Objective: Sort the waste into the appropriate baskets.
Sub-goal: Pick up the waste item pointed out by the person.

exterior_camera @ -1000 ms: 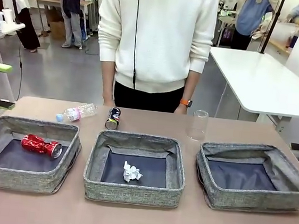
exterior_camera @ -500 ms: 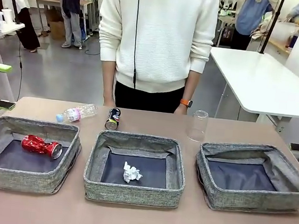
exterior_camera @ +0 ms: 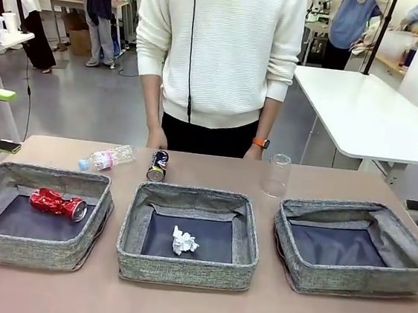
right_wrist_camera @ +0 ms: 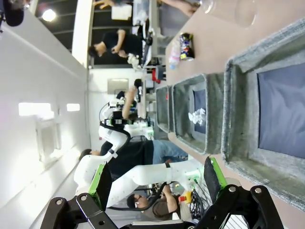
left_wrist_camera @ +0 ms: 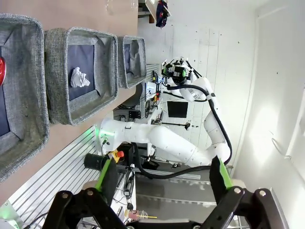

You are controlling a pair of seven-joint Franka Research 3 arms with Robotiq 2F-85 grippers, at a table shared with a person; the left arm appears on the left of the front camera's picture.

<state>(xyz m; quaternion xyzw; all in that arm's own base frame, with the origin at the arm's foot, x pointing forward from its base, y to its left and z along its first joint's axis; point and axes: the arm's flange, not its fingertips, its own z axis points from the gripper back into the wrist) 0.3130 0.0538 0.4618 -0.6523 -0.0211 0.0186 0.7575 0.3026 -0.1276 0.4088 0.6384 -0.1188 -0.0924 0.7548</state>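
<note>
Baskets [exterior_camera: 185, 270] rough grey woven cloth, smooth matt navy lining; red can [exterior_camera: 57, 202] glossy crumpled metal; paper ball [exterior_camera: 184, 240] matt white; cup [exterior_camera: 276, 175] clear plastic; table [exterior_camera: 193, 312] matt.

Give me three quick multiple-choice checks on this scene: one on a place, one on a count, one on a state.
1. Where is the red can?
A. left bin
B. middle bin
C. on the table

2. How many waste pieces lie on the table beyond the bins?
A. one
B. three
C. five

3. The left claw is:
A. shut on the red can
B. shut, holding nothing
C. open

Key:
1 A: it lies on the left bin's dark lining.
2 B: the bottle, dark can and cup sit there.
3 C: its fingers stand wide apart with nothing between them.
</note>
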